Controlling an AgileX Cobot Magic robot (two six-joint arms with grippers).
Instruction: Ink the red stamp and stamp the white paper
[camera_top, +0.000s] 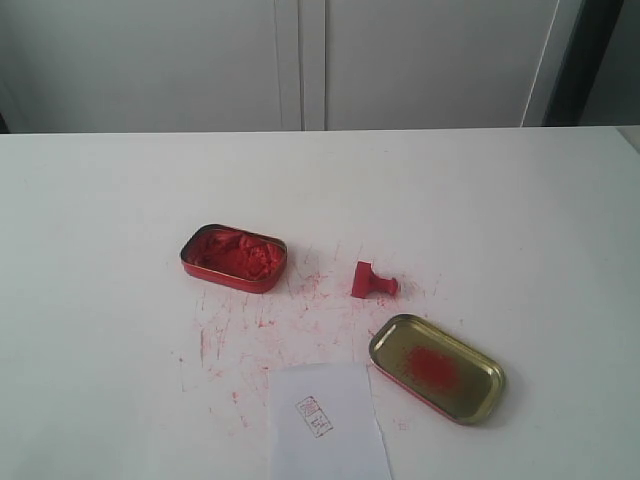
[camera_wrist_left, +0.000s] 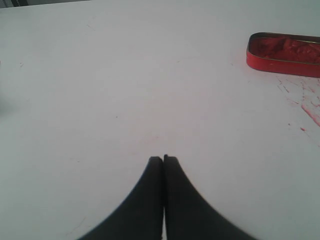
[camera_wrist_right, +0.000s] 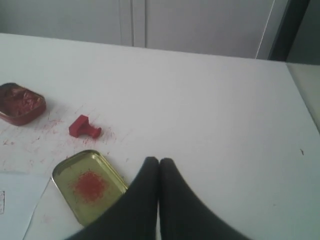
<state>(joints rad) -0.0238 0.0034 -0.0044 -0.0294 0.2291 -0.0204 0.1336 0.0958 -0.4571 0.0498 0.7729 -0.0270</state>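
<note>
Nearest lies the white paper (camera_top: 330, 425). Farther, the red stamp (camera_top: 373, 282) lies tipped over, untouched; the left gripper (camera_wrist_left: 163, 158) and right gripper (camera_wrist_right: 159, 160) are each pressed together, holding nothing.

Pale cabinet doors (camera_top: 150, 60) behind a white table (camera_top: 100, 200) (red-flecked mid-surface), dark upright strip (camera_top: 585, 60) far right.

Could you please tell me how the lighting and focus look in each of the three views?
Exterior view: soft, even light, faint shadow beside the gold lid; the white paper barely stands out from the table. Left wrist view: left fingers a dark, soft-edged silhouette, table washed out. Right wrist view: right fingers equally dark; red stamp fairly sharp.
</note>
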